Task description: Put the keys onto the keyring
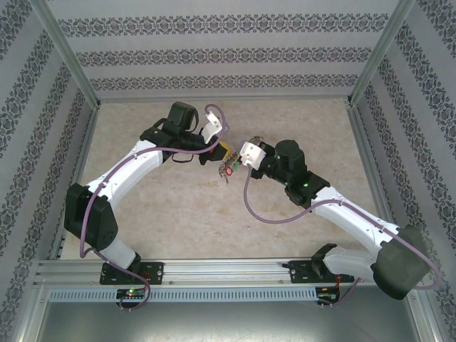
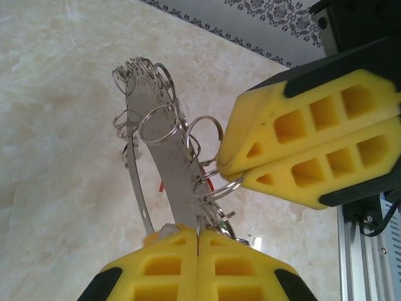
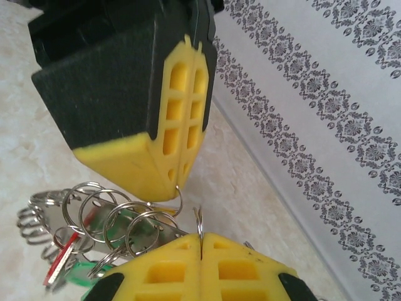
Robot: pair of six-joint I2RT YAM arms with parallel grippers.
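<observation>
Mid-table, top view: both arms reach inward and meet tip to tip over the marble-look table (image 1: 178, 214).
Left gripper (image 2: 198, 233): jaws pressed together, pinching a small split ring on the keyring between the yellow pads.
Keyring (image 2: 169, 169): held off the table. Up close it reads as a flat perforated metal band running away from the left fingers, tilted up and to the left. A thinner strip runs beside it on the left, its near end free.
Small rings (image 2: 156, 124): many threaded along the band, bunched at the far end and along the right edge.
Keys (image 1: 229, 171): clustered under the band, between the two grippers. The metal blades are too small to tell apart.
Tags: the right wrist view shows a red tag (image 3: 58, 268) and a green tag (image 3: 80, 276) hanging below the band at the left, with more green behind the rings.
Right gripper (image 3: 201, 241): jaws closed, nipping one split ring (image 3: 198, 221) edge-on at the tips. It sits just beside the left gripper's tips; can't tell if the two grippers touch.
</observation>
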